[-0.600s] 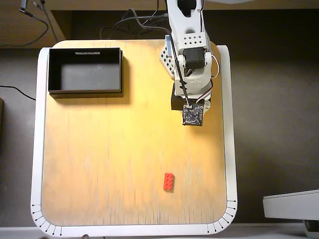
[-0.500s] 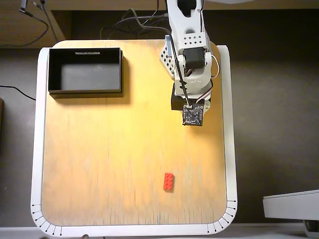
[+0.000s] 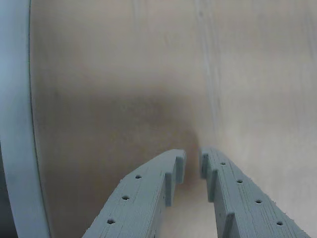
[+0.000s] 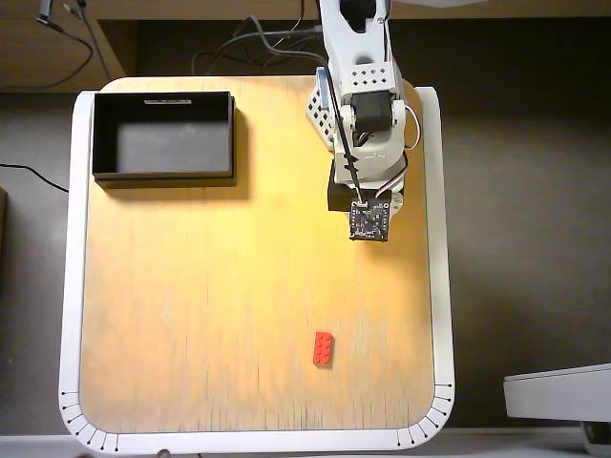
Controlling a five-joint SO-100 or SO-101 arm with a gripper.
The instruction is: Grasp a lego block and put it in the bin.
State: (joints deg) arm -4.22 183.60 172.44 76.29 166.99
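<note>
The red lego block (image 4: 324, 348) lies flat on the wooden table near its front edge in the overhead view, far from the arm. The black bin (image 4: 105, 143) stands empty at the table's back left corner, with a white label on its far rim. In the wrist view my gripper (image 3: 193, 158) points almost level over bare wood, its grey fingers almost together with nothing between them. Neither the block nor the bin shows in the wrist view. In the overhead view the arm (image 4: 361, 105) is folded at the back right, and its wrist camera board hides the fingers.
The wooden table (image 4: 210, 286) has a raised white rim (image 4: 67, 286), which also shows at the left of the wrist view (image 3: 15, 124). Cables (image 4: 248, 57) lie behind the table by the arm's base.
</note>
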